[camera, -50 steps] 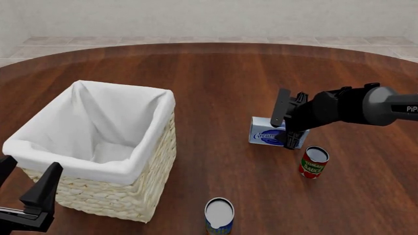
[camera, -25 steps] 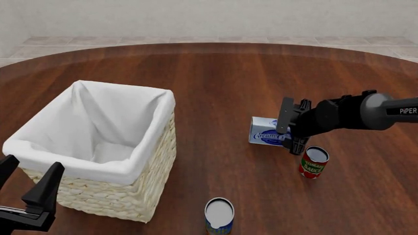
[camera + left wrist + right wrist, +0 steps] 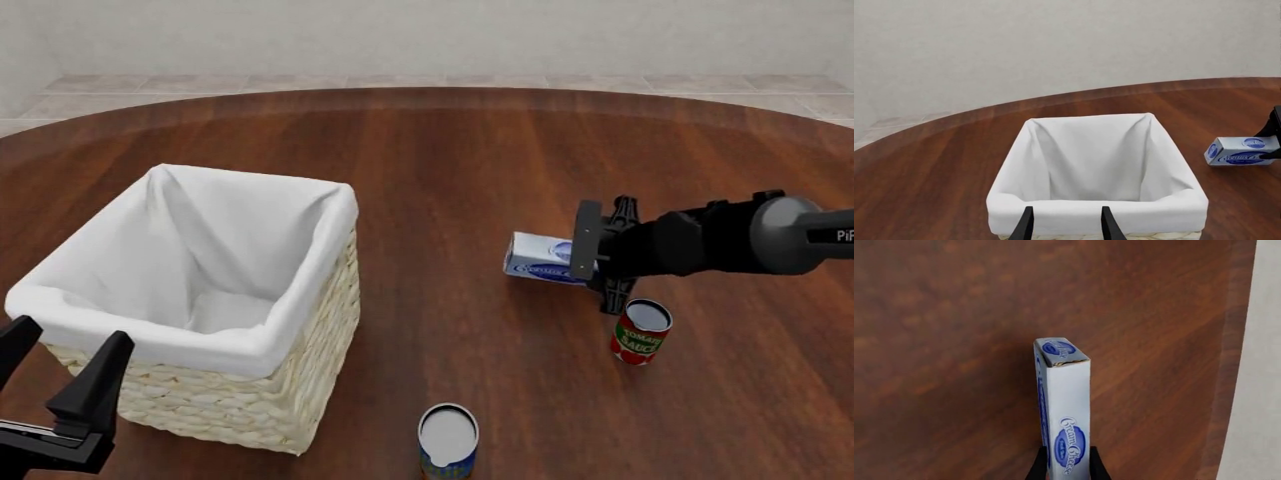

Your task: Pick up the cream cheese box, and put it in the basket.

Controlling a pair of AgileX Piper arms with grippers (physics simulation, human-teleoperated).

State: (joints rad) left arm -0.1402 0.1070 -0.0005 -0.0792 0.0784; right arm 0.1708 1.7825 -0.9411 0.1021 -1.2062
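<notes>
A red-labelled can (image 3: 641, 332) stands lower right, just beside the white-blue cream cheese box (image 3: 545, 259); the box is pinched by the right gripper (image 3: 598, 262); the left gripper (image 3: 60, 375) is spread.

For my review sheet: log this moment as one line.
right hand: shut on cream cheese box | box: outside basket | left hand: open, by basket

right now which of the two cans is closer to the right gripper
The red-labelled can, standing just beside the right gripper that grips the cream cheese box. The blue-labelled can stands much farther off, at the table's near edge.
</notes>
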